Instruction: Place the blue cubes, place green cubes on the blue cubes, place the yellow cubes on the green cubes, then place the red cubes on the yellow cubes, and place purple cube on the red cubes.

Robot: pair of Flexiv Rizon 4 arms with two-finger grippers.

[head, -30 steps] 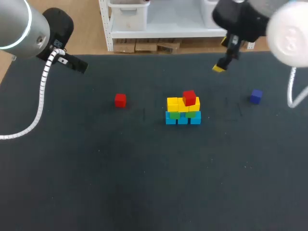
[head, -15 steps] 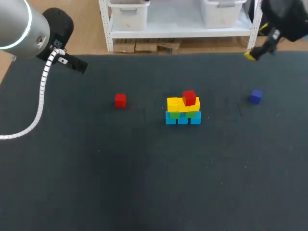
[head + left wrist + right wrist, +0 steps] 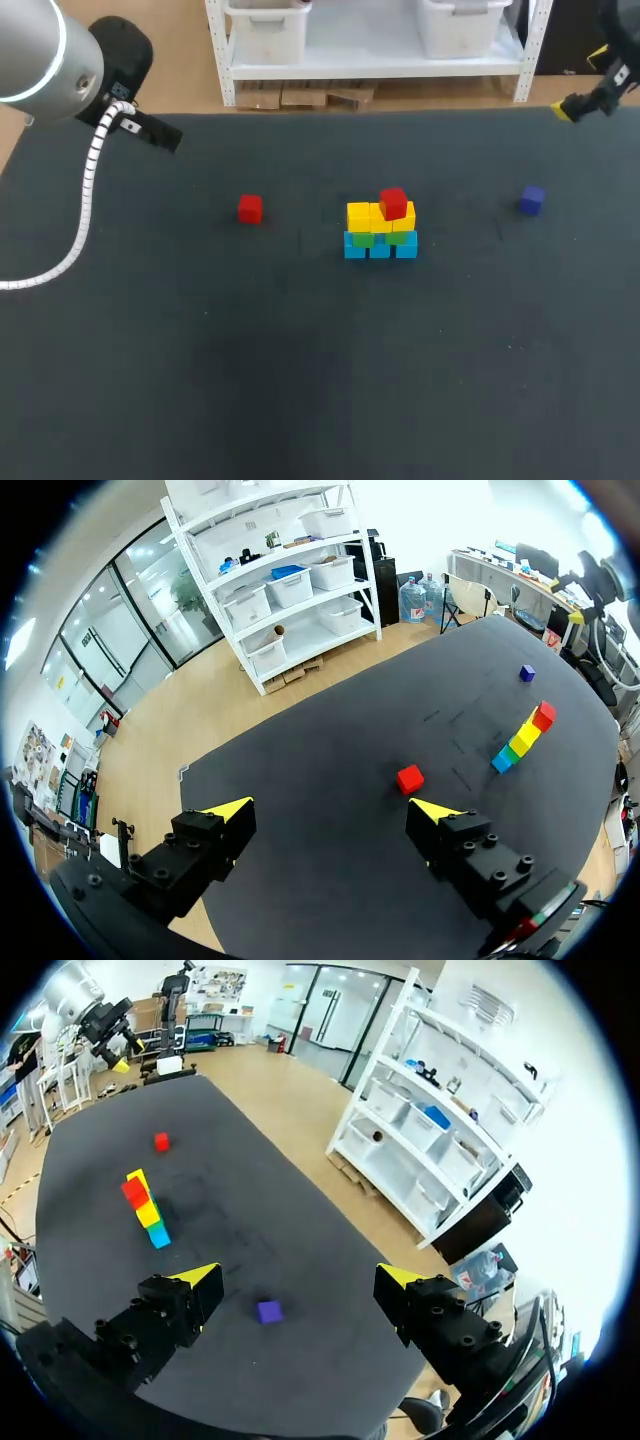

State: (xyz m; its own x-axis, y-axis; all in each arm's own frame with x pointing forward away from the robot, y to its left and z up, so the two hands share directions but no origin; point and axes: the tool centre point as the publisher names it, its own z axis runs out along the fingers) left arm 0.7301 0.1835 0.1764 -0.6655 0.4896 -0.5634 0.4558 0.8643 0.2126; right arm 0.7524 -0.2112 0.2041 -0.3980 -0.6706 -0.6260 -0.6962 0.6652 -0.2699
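A small stack (image 3: 380, 228) stands near the middle of the dark table (image 3: 300, 380). Its bottom row is three blue cubes (image 3: 380, 249) side by side. Two green cubes (image 3: 363, 239) show above them, largely hidden under the yellow cubes (image 3: 360, 215), which look like three in a row, though the seams are hard to make out. One red cube (image 3: 393, 203) sits on top, toward the right end of the yellow row.

A second, loose red cube (image 3: 250, 208) lies alone on the table at 9 o'clock from the stack, well apart from it. The single purple cube (image 3: 531, 200) lies at about 2 to 3 o'clock from the stack, also well apart.

The left gripper (image 3: 330, 810) hangs over the table's far left, at roughly 10 o'clock from the stack, its fingers spread wide with nothing between them. The right gripper (image 3: 297, 1274) is at the table's far right edge, at 2 o'clock, equally wide apart and empty, with the purple cube on the table ahead of it.
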